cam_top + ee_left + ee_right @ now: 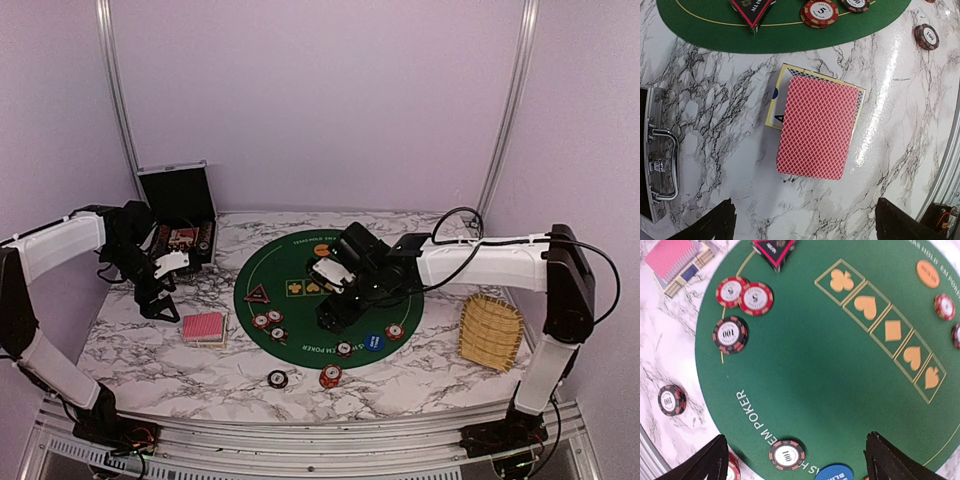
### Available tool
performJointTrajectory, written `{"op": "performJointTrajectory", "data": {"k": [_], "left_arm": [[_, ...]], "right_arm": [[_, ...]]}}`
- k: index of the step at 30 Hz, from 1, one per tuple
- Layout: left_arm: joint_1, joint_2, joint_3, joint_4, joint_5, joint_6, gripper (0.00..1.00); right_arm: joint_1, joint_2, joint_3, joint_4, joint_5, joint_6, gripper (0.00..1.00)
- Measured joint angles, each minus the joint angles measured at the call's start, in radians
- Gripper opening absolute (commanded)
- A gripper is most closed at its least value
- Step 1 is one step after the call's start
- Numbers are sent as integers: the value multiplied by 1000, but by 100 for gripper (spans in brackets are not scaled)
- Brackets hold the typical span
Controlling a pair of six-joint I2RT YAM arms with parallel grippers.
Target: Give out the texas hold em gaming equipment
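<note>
A marble-patterned table (430, 370) stands under pale lilac walls, with a round green mat (300, 325) at its middle. The left gripper (805, 222) hangs with its jaws spread, holding nothing. Just ahead of it, centred between its fingers, lies the deck of red-backed cards (819, 127), resting on a yellow-edged box or card. The deck looks light, but it is likely to be slippery and apt to fan out. A pinch across its long edges should therefore hold it better than one on a corner.

The right gripper (797, 460) is also spread and holds nothing. It hovers over a dark chip (786, 454), with a blue chip (834, 472) beside it. Chips are stiff and thin, so they are best taken by the rim.

Behind the left gripper the black case (178, 205) stands open, and its reddish contents are too small to make out. Outboard of the right gripper, the wicker tray (490, 330) shows only its weave.
</note>
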Motion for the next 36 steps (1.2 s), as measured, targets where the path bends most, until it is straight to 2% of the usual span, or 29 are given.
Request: {"op": "performJointTrajectory", "data": {"k": [12,22,36], "left_arm": [[-61,16,-97,89,-18,139,99],[-92,51,-139,175,-62,171,99],[-117,73,-146,209,-90,193,99]], "right_arm": [[-2,-33,98,7,8,77,99],[-5,-33,98,26,-27,127,99],[-6,-37,96,40,-52,137,99]]}}
